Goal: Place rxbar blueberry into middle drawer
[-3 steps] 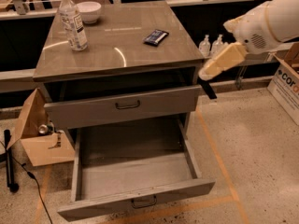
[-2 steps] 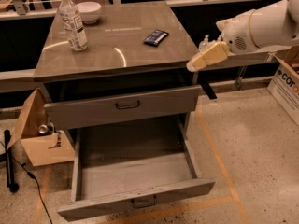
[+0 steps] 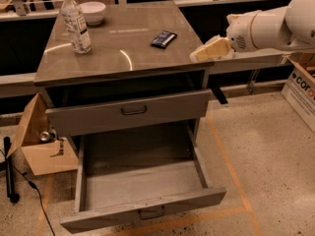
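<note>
Only one camera view here. The snack bar (image 3: 163, 39) lies flat on the far right part of the cabinet top (image 3: 123, 58), in a dark glossy wrapper. The gripper (image 3: 209, 49), a pale yellowish wedge on a white rounded arm (image 3: 275, 26), hovers at the top's right edge, just right of the bar and a bit nearer, not touching it. Honestly can't tell its grip state. The middle drawer (image 3: 142, 206) is pulled way out: matte grey, flat floor, dark curved handle. A clear plastic bottle (image 3: 76, 22) stands far left.
</note>
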Robot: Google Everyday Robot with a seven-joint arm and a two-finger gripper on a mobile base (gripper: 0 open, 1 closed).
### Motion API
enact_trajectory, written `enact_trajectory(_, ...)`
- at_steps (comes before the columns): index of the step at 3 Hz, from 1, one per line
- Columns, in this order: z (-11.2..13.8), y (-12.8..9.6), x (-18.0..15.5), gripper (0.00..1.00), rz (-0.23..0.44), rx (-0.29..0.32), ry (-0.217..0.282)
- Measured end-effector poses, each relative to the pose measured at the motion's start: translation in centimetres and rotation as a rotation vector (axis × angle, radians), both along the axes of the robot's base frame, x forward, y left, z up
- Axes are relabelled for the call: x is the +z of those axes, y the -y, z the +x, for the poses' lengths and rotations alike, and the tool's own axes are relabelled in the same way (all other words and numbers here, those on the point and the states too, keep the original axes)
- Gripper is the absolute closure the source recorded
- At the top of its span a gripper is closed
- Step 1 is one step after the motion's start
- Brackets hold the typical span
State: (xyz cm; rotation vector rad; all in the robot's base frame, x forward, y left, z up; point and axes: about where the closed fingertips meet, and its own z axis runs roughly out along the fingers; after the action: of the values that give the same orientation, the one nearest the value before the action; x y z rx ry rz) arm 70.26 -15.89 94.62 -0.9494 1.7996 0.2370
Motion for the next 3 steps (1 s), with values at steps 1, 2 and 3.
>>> enact_trajectory(1,0.0,0.0,0.0,0.0,0.0,0.0,0.0)
enact_trajectory(2,0.9,-0.6,-0.3,0.0,0.027,-0.051,0.02)
enact_trajectory(3,4.0,-2.2,-1.2,0.0,0.08,-0.115,0.066)
